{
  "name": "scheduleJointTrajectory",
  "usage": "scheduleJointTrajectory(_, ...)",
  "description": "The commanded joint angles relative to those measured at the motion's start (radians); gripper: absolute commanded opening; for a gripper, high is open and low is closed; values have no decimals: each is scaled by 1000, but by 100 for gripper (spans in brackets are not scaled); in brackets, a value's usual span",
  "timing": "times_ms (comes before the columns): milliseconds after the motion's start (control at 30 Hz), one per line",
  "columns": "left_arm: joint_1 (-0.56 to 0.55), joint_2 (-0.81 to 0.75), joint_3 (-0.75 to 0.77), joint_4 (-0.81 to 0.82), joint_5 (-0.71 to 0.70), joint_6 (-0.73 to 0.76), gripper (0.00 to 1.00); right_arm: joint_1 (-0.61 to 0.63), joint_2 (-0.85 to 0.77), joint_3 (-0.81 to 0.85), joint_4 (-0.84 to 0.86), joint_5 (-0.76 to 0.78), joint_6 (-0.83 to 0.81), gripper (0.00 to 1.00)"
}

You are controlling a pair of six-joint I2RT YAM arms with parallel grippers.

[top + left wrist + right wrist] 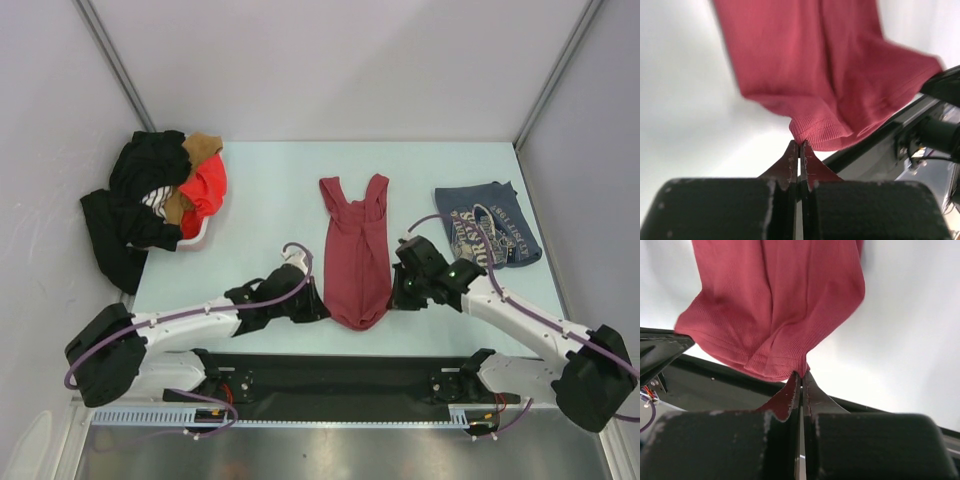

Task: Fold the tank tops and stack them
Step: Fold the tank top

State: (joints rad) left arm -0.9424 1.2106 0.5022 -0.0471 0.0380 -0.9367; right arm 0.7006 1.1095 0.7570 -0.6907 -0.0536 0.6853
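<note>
The maroon tank top [355, 250] lies lengthwise in the middle of the table [270, 190], straps pointing away from me. My left gripper [322, 308] is shut on the left corner of its near hem, and the pinched ribbed hem [817, 135] bunches at the fingertips of that gripper [800, 144]. On the right corner of the same hem my right gripper [395, 298] is shut, and the red cloth [780, 315] hangs from the tips of that gripper [801, 374]. The blue-grey tank top [488, 225], with its pale print, lies flat at the right.
A heap of black clothes [140, 200] with an orange-red garment [207, 187] sits at the back left, partly over the table's edge. A black strip [340, 370] runs along the near edge between the arm bases. Grey walls stand on both sides.
</note>
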Motion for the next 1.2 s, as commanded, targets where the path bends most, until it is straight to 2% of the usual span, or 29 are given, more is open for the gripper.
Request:
scheduleJointTrajectory(0,65,10,105,-53,10,99,0,-30,59,94,13,35,-64,0)
scheduleJointTrajectory(200,165,75,200,-68,40,173,0,-113,177,189,55,18,-139,0)
scheduleJointTrajectory(500,235,210,350,-65,53,231,0,-237,319,356,103,-17,-190,0)
scheduleJointTrajectory(800,301,316,502,-106,49,283,0,-292,481,530,91,-35,-236,0)
scheduleJointTrajectory(1167,390,431,593,-82,102,314,0,-346,633,676,89,-58,-250,0)
